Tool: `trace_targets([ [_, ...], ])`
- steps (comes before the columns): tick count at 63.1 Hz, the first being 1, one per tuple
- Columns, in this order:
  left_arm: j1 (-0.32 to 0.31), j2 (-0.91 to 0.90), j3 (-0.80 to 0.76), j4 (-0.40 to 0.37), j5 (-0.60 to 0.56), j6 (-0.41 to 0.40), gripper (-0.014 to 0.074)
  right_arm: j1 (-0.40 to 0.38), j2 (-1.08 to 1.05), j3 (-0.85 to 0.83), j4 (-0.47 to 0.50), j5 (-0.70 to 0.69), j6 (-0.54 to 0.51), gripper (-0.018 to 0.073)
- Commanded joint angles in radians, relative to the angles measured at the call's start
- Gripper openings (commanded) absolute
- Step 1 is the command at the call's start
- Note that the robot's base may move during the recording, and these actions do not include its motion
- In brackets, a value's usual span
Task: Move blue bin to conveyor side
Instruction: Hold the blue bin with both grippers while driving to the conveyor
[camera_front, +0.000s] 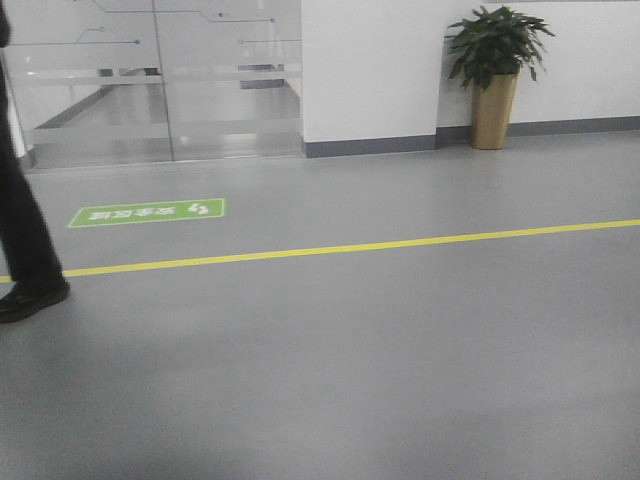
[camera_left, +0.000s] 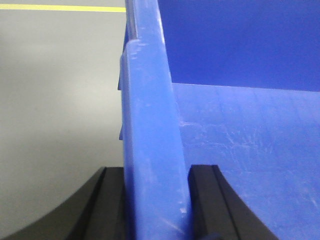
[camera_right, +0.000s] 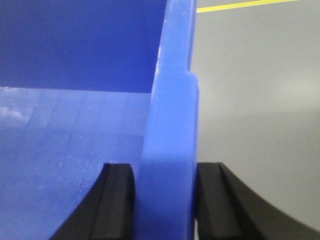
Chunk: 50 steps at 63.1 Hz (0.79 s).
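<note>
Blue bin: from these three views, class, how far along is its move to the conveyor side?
Done: the left tool and right tool each clamp a rim wall of the blue bin. In hand: the bin is gripped over grey floor near a yellow line. Left: no conveyor shows in any view, only floor, glass doors and a potted plant, so delivery remains.
</note>
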Motion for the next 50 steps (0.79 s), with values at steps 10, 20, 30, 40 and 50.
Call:
trace_targets([
  [10,0.004,-0.019,-0.012,0.047,-0.093,0.022,-0.002,-0.005,-0.021,-0.011,-0.082,-0.106,-0.019,-0.0081],
  [20,0.004,-0.019,-0.012,0.047,-0.093,0.022,-0.002,-0.005,-0.021,-0.011,-0.082,-0.11,-0.019,-0.0081],
  [30,0.004,-0.019,-0.012,0.047,-0.093,0.022,-0.002,-0.005,-0.021,-0.011,-0.082,-0.121,-0.019,-0.0081],
  [40,0.004,-0.019,-0.012,0.047,-0.093,0.022,-0.002,-0.005,-0.021,-0.011,-0.082,-0.123,-0.019,-0.0081],
  [50,0.004,-0.019,-0.012,0.047,-0.093,0.022,-0.002,-0.005,-0.021,-0.011,-0.082,-0.128,-0.019,-0.0081],
])
